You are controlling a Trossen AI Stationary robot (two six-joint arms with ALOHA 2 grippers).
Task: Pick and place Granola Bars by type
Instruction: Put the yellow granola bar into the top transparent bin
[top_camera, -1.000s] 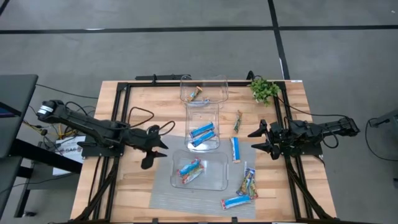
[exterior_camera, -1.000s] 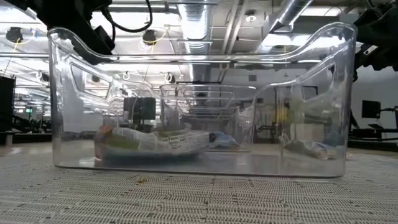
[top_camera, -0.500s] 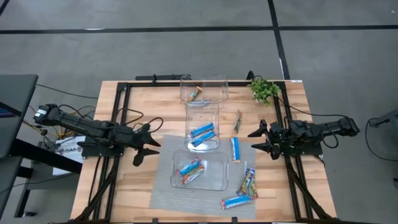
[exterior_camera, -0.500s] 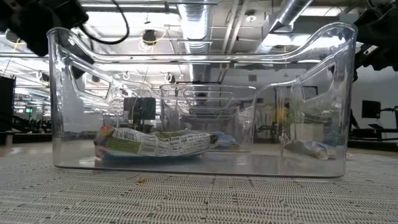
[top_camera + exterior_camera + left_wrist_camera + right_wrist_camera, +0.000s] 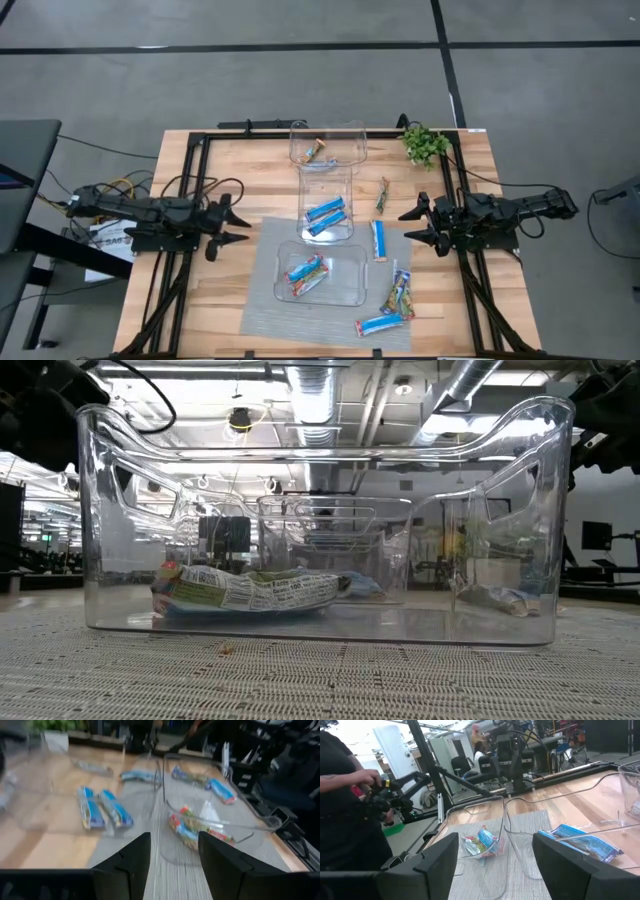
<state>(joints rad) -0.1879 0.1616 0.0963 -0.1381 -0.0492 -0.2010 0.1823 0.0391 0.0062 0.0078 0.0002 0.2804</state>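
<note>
Three clear bins stand in a row down the table's middle: far bin (image 5: 327,143), middle bin (image 5: 327,190) and near bin (image 5: 345,290). The far bin holds one multicoloured bar (image 5: 316,151). Two blue bars (image 5: 325,215) lie in the middle bin. Another multicoloured bar (image 5: 307,273) (image 5: 250,590) (image 5: 192,827) lies flat on the near bin's floor. Loose on the table are a slim dark-green bar (image 5: 382,194), a blue bar (image 5: 378,240), a multicoloured bar (image 5: 400,292) and a blue bar (image 5: 383,324). My left gripper (image 5: 232,226) (image 5: 172,865) is open, left of the near bin. My right gripper (image 5: 410,226) (image 5: 495,865) is open at the right rail.
A small green plant (image 5: 425,145) stands at the far right corner. A grey mat (image 5: 262,320) lies under the near bin. Black rails (image 5: 195,180) run along the table's sides. A person (image 5: 340,800) stands beyond the table's left side. Bare wood (image 5: 250,170) lies left of the bins.
My left arm has drawn back toward the table's left edge, from beside the near bin's left wall to the left rail. The bins and the loose bars have stayed where they were.
</note>
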